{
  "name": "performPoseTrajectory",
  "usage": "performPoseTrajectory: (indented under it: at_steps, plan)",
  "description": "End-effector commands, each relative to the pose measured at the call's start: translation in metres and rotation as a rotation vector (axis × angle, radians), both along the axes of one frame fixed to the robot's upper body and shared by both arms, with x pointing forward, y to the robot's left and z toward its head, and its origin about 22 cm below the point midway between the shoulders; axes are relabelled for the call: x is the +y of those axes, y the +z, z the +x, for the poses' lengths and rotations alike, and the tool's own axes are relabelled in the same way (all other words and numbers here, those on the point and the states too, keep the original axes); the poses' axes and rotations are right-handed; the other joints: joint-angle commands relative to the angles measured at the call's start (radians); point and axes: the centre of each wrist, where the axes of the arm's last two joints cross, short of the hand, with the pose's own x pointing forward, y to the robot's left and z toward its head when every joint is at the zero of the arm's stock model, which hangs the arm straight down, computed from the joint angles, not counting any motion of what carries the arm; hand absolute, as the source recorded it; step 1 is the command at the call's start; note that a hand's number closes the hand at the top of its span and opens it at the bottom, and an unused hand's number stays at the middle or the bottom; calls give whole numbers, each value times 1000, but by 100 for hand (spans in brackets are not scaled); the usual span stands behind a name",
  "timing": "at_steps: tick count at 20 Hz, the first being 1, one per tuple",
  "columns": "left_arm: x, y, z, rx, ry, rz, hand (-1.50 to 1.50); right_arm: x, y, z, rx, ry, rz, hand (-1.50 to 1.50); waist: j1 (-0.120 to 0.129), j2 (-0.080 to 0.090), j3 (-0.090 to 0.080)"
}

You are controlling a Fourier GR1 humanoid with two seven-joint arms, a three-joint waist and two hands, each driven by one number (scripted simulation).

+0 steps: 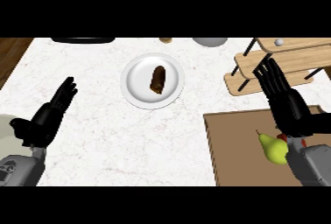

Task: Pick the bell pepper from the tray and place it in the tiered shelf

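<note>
A brown tray (236, 148) lies at the lower right of the head view. On it sits a yellow-green, pear-shaped piece with a short stem (272, 149). A small red patch (282, 137) shows beside it, mostly hidden under my right wrist; I cannot tell which is the bell pepper. The wooden tiered shelf (294, 57) stands at the upper right. My right hand (292, 114) hovers open over the tray's far edge, straight fingers pointing at the shelf and holding nothing. At the left edge my left hand (45, 120) rests open.
A white plate (135, 78) with a dark brown item (157, 79) sits mid-counter. Along the back edge are a dark object (84, 40), a small brown thing (166, 40) and a grey bowl (210, 42). A small white ball (279, 42) lies on the shelf's top tier.
</note>
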Motion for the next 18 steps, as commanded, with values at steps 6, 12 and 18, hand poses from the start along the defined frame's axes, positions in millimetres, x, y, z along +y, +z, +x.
performPoseTrajectory:
  at_steps: [6, 12, 18]
  plan:
    - [-63, 3, 6, -42, 7, 23, 0, -159, 59, 8, 95, 48, -187, -150, -6, -1, 15]
    - [-64, 4, 10, -6, -18, -25, 0, -187, 5, -23, 98, -475, -444, 150, -14, 15, 19]
    - [-82, -1, 2, 19, -30, -30, 0, -226, -53, -58, -66, -548, -145, -150, -7, -3, 17]
